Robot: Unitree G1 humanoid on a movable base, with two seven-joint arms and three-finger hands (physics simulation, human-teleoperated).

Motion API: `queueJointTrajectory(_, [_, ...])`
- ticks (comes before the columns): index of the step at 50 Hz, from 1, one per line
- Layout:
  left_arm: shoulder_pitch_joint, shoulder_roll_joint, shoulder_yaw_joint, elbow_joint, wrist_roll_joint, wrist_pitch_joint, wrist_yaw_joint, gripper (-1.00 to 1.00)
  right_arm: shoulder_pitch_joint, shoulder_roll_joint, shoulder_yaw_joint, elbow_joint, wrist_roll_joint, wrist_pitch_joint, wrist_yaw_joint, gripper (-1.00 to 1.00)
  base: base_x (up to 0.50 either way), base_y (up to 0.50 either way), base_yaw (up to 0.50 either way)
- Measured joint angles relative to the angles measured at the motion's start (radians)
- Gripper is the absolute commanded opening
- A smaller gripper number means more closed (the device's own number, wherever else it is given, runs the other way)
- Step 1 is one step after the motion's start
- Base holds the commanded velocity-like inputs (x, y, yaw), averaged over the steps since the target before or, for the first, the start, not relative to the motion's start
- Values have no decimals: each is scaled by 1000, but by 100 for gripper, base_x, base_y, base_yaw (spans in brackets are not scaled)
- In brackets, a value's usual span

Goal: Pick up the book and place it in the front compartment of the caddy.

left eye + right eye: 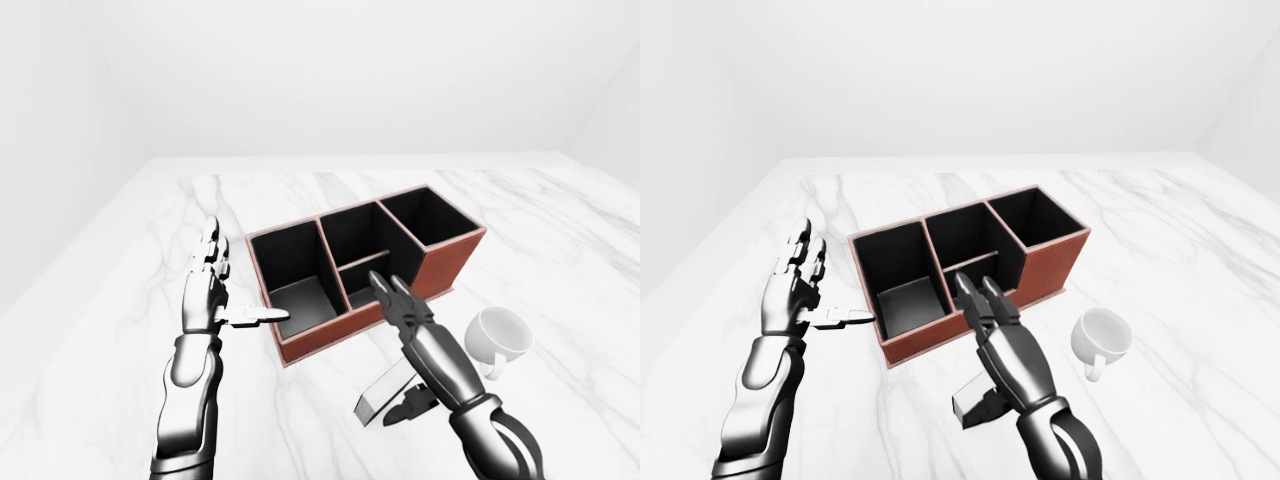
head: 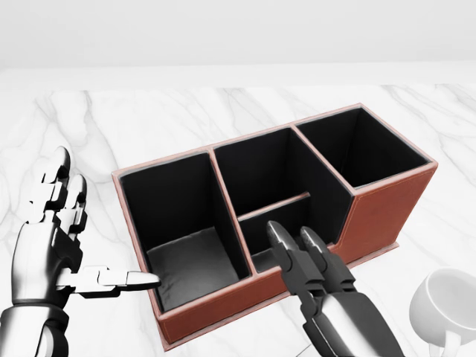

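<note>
The brown caddy (image 2: 378, 212) with black lining stands mid-table; its middle bay is split, with a small compartment (image 2: 286, 219) on the lower side. The book (image 1: 384, 393), a pale grey slab, lies on the marble below the caddy, partly under my right hand. My right hand (image 2: 301, 256) hovers open, its straight fingers over the caddy's lower wall and its thumb beside the book. At the caddy's left end my left hand (image 2: 71, 245) is open, fingers up, thumb tip above the wall.
A white mug (image 1: 500, 336) stands right of the book, close to my right forearm. The white marble table (image 1: 560, 230) spreads wide around the caddy; its left edge runs near my left arm.
</note>
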Motion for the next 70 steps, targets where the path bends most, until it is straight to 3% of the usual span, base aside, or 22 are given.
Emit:
queueJointTrajectory(10, [-1, 0, 0, 5, 0, 0, 0, 100, 8, -6, 2, 11, -6, -30, -14, 100, 0, 0, 0])
queueJointTrajectory(70, [0, -1, -2, 5, 3, 0, 0, 100, 13, -8, -30, 144, -103, -30, -110, 100, 0, 0, 0])
